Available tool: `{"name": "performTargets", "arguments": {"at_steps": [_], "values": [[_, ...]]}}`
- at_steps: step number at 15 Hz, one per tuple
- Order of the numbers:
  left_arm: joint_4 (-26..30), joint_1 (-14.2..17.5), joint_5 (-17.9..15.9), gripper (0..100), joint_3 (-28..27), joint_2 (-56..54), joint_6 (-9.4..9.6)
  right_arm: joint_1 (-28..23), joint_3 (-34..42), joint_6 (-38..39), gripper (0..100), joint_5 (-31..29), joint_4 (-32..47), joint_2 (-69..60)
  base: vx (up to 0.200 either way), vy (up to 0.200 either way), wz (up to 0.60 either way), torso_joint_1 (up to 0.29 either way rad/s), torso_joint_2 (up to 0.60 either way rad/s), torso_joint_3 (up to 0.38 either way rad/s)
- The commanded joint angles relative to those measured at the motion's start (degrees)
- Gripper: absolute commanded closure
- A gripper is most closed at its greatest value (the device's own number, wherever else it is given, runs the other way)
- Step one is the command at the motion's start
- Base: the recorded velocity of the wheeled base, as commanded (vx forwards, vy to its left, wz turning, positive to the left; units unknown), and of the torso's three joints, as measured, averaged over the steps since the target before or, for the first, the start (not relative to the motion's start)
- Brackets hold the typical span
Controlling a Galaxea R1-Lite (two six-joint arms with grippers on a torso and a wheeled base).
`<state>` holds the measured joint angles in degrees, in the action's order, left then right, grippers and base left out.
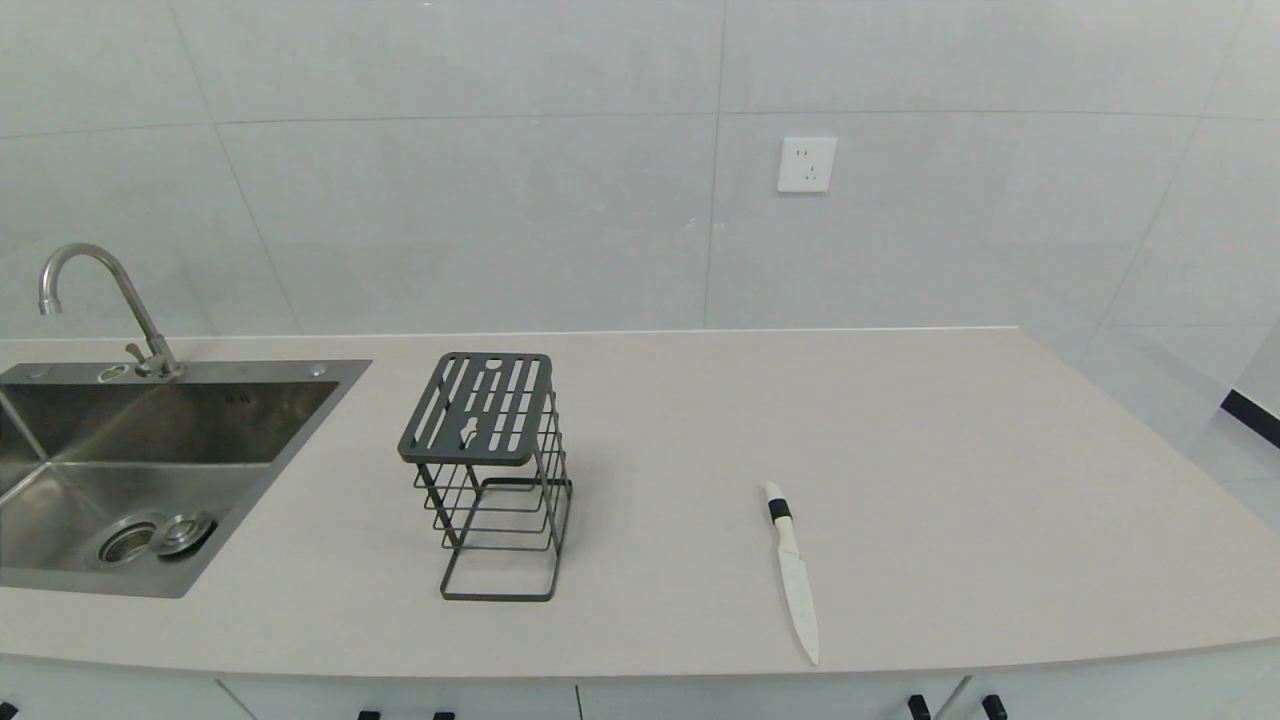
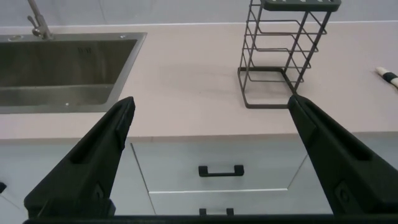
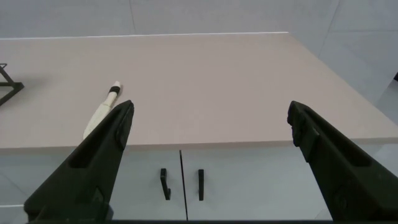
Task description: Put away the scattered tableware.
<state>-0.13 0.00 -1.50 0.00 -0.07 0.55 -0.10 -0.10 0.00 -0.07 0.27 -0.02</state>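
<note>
here, a pale bench (image 1: 900, 450) is seen running along a tiled wall, and a steel sink (image 1: 180, 420) is set into its left end. a dark wire rack (image 1: 465, 458) with a slotted top plate is stood upright on the bench, to the right of the sink and apart from it. the left tool (image 2: 211, 106) is held off the front edge of the bench, facing the stretch between sink and rack, with its two dark fingers spread wide. the right tool (image 3: 210, 109) is likewise held off the front edge, facing the right part of the bench, its fingers also spread wide. a white knife (image 1: 792, 565) with a black band on its handle is laid flat on the bench, well apart from the rack on its right and near the front edge. its handle is pointed toward the wall and its tip toward the front edge. a curved faucet (image 1: 131, 302) is mounted behind the sink, and a white socket (image 1: 807, 164) is fixed on the wall.
</note>
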Motion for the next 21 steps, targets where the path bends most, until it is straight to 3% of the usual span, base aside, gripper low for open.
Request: {"name": "performTargets", "arguments": {"at_steps": [1, 11, 21], "values": [[0.0, 0.0, 0.0, 0, 0.0, 0.1, -0.02, 0.0, 0.0, 0.0, 0, 0.0, 0.0, 0.0, 0.0, 0.0, 0.0, 0.31, -0.03, 0.256], [0.0, 0.0, -0.5, 0, 0.0, 0.1, 0.68, 0.0, 0.0, 0.0, 0, -0.1, 0.1, 0.0, 0.0, 0.0, 0.0, 0.086, -0.11, -0.017], [-0.2, 0.0, -0.4, 0, 0.0, 0.1, -0.28, 0.0, 0.0, 0.2, 0, 0.0, 0.1, 0.0, 0.0, 0.0, 0.0, 0.003, -0.01, -0.003]]}}
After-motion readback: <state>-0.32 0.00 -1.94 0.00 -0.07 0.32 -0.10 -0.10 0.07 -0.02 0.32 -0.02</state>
